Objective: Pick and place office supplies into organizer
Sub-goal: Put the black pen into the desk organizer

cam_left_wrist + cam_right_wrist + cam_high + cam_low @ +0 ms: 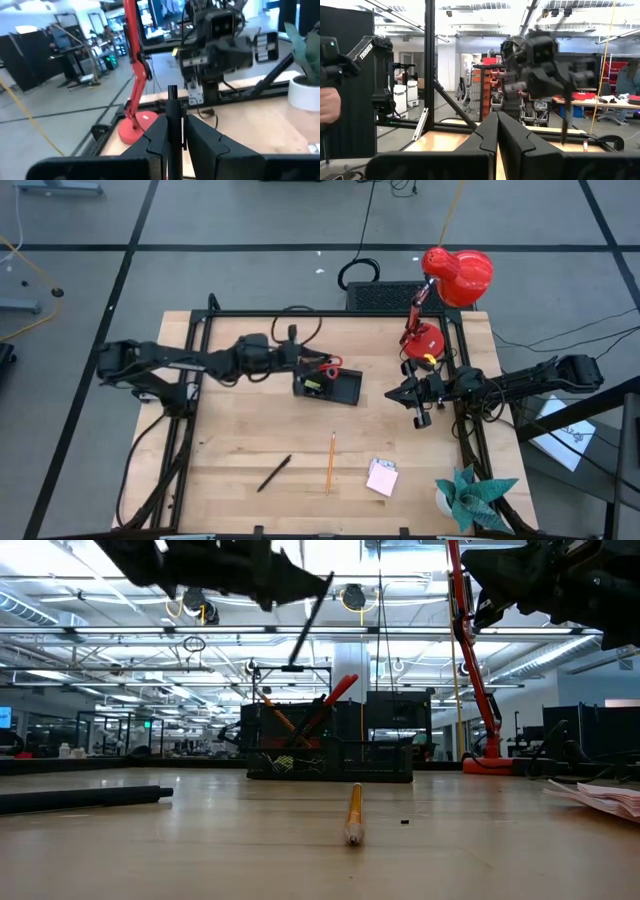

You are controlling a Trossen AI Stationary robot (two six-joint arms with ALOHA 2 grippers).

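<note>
My left gripper [312, 367] hovers over the black organizer [345, 388], shut on a black pen [308, 625]. The organizer stands on the table's middle and holds red-handled scissors [340, 690] and an orange pencil [280, 720] upright. A second black pen [273, 473], an orange pencil [331, 462] and a pink sticky-note pad [382, 477] lie flat near the table's near edge. A tiny black clip [404, 821] lies beside the pencil. My right gripper [405, 392] waits in the air right of the organizer, shut and empty. My left gripper pinches the black pen between its two fingers [157, 137], near the pen's upper end [172, 97]. The pen is lifted clear and tilted. Its longer part [297, 652] hangs below the fingers above the organizer.
A red desk lamp [455, 275] with its base [425, 340] and a black ribbed box [385, 295] stand at the far right. A teal paper plant [475, 495] sits at the near right corner. Black frame rails [190, 410] border the table.
</note>
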